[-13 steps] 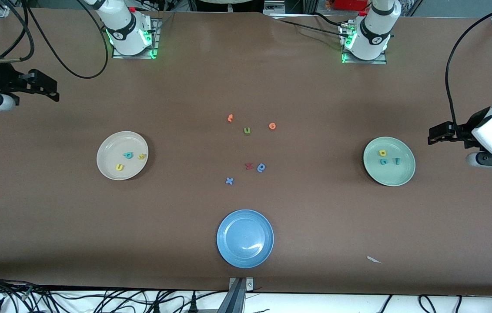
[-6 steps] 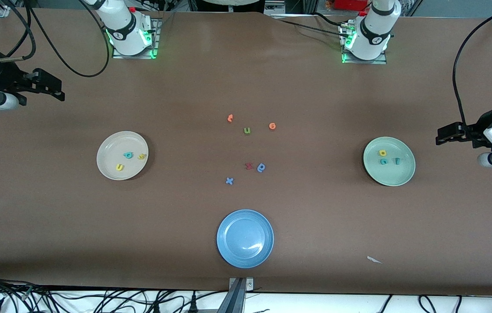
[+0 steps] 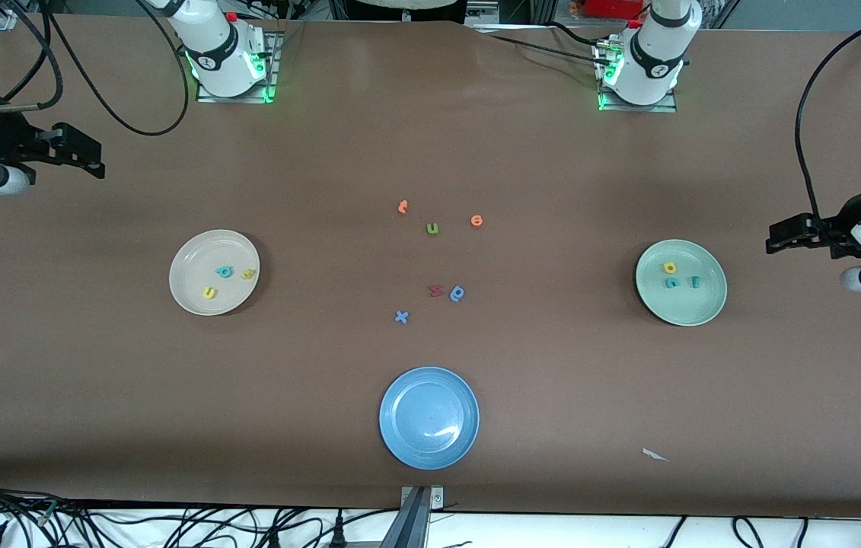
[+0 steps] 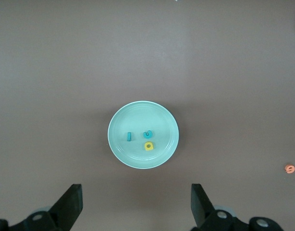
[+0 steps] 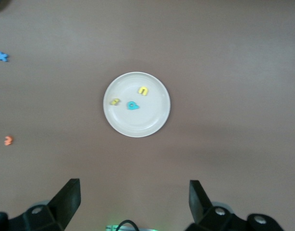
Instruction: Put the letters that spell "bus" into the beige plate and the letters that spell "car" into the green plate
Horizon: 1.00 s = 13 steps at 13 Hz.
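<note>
Counter (image 3: 552, 396): matt brown covering, smooth, slightly rippled near the bases. Beige plate (image 3: 190, 262), green plate (image 3: 704, 304), blue plate (image 3: 407, 441): smooth glazed look, glossy; the blue one shows a highlight. Foam-looking letters, e.g. yellow u (image 3: 209, 293), teal r (image 3: 695, 282): matt, soft-edged. Arm shells: glossy white plastic.

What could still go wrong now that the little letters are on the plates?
Not much, probably. The olive-green u left on the table could be mistaken for a missing letter, though the beige plate already holds three. In the green plate the small letters lie close together, so a bump could scatter them. Both the left gripper and right gripper are open and empty.
</note>
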Each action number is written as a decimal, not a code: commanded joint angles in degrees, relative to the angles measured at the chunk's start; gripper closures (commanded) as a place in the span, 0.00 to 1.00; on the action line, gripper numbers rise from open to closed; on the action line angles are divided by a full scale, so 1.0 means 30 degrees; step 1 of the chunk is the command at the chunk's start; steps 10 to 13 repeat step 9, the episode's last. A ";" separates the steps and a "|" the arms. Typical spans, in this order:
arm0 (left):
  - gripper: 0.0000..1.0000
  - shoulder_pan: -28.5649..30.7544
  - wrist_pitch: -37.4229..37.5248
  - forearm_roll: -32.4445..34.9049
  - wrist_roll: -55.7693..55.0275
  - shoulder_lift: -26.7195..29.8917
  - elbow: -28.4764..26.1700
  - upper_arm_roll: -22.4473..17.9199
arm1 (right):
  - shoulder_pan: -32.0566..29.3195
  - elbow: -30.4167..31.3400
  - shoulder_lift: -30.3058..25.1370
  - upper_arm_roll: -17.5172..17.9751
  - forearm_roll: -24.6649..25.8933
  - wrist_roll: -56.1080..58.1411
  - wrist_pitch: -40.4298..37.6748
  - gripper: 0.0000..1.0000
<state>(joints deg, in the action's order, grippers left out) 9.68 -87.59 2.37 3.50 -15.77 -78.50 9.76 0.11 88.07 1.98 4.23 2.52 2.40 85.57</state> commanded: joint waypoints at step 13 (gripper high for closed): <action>0.01 0.0114 0.0368 -0.0145 0.0416 0.0509 -0.0085 -0.0001 | -0.0066 0.0086 0.0044 -0.0035 0.0479 -0.0069 -0.0046 0.00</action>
